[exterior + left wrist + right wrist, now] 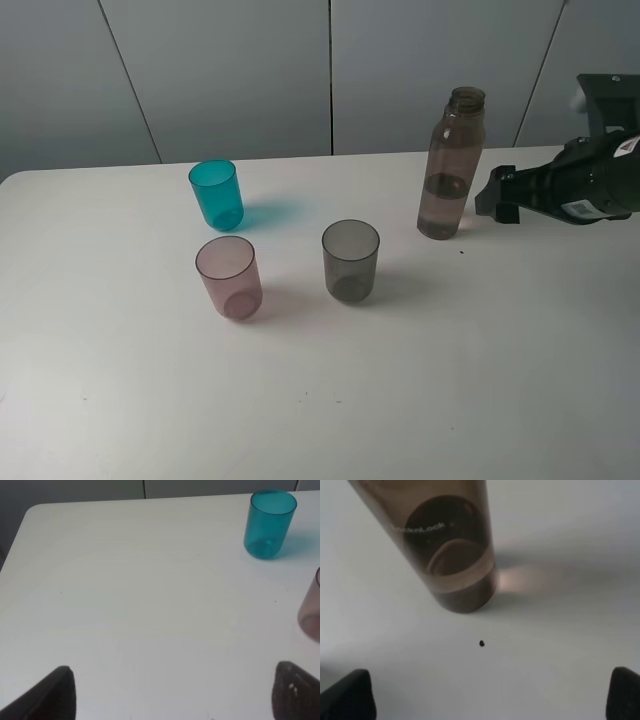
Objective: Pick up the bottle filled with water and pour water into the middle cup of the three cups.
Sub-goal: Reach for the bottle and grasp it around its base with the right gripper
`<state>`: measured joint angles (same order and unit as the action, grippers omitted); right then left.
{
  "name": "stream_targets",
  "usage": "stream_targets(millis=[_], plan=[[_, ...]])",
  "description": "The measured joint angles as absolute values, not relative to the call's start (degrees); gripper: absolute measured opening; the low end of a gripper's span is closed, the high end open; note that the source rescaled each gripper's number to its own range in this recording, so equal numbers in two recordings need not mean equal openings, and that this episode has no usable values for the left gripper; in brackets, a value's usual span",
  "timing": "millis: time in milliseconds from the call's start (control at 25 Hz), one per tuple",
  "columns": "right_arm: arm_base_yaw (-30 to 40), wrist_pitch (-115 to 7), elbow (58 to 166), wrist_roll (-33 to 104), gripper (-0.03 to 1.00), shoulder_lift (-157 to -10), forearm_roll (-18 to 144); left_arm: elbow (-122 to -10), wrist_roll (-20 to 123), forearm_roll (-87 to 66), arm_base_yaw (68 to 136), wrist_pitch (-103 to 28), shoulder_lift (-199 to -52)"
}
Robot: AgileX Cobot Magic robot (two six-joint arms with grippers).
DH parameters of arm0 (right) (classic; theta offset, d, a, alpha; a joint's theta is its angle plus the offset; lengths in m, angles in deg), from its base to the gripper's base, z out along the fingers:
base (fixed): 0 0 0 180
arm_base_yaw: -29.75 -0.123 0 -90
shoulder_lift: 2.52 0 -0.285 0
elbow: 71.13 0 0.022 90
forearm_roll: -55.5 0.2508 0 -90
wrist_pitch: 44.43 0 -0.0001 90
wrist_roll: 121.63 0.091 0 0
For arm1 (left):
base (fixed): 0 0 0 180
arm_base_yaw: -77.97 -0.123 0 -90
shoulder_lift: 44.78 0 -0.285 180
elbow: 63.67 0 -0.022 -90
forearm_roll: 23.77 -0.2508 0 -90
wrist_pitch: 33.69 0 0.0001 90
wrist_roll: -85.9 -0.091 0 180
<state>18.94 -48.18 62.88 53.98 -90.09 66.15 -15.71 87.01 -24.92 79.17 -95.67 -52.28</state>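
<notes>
The smoky pinkish-brown bottle stands upright at the back right of the white table, partly filled with water. My right gripper is open just to its right, at the height of its lower half, not touching it. In the right wrist view the bottle stands ahead of the open gripper. The pink cup, the teal cup and the smoky grey cup stand upright at centre left. My left gripper is open and empty, out of the exterior view.
The left wrist view shows the teal cup and an edge of the pink cup. A small dark speck lies on the table near the bottle's base. A grey panelled wall stands behind the table.
</notes>
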Motion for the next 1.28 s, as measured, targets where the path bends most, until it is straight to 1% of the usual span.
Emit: stream_targets(millis=[120, 200, 360, 520, 800, 920, 1280], plan=[[18.94, -37.96, 58.25, 53.83, 1.0, -90.79, 62.4, -15.71, 87.01, -24.92, 79.17, -95.67, -52.28], [18.94, -34.87, 56.68, 53.83, 1.0, -91.35, 59.44, -15.71, 87.01, -24.92, 79.17, -95.67, -52.28], [18.94, -31.33, 56.23, 53.83, 1.0, -93.71, 57.56, -15.71, 87.01, -24.92, 79.17, -95.67, -52.28], [18.94, -25.35, 56.23, 53.83, 1.0, -98.71, 57.45, -15.71, 87.01, -24.92, 79.17, -95.67, -52.28], [18.94, -11.23, 56.18, 56.48, 1.0, -109.24, 48.65, -15.71, 87.01, -24.92, 79.17, -95.67, -52.28], [18.94, -4.19, 56.18, 57.85, 1.0, -112.27, 47.64, -15.71, 87.01, -24.92, 79.17, -95.67, -52.28], [18.94, -1.75, 60.2, 58.37, 1.0, -116.99, 47.59, -15.71, 87.01, -24.92, 79.17, -95.67, -52.28]])
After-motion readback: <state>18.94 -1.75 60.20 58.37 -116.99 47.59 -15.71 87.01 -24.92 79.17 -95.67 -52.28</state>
